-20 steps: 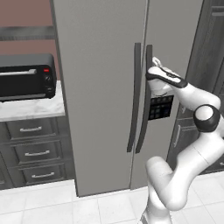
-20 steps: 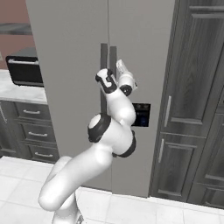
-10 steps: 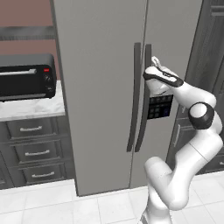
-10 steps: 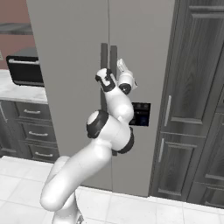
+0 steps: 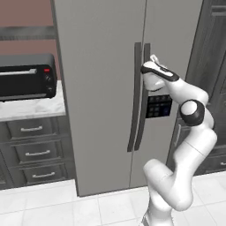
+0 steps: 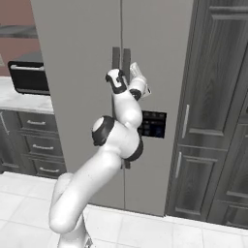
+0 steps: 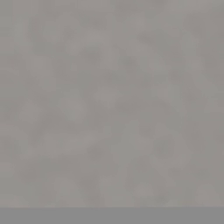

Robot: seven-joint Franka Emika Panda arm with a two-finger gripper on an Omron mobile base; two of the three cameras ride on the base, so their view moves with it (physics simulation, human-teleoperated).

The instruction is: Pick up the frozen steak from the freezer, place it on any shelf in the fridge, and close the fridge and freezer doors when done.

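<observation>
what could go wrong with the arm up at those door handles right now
Both doors look shut, and the gripper sits at the top of the freezer door handle, right beside the fridge door handle. The jaws could catch the wrong handle, or slip off the curved bar. The forearm also hangs near the button panel and might bump it.

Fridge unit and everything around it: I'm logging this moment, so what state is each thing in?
Fridge door: shut.
Freezer door: shut.
Gripper: at the freezer door's handle; whether it is open or gripping is unclear.
Toaster oven: door shut, on the counter.
Counter drawers: all shut.
Tall cabinet: doors shut.
</observation>
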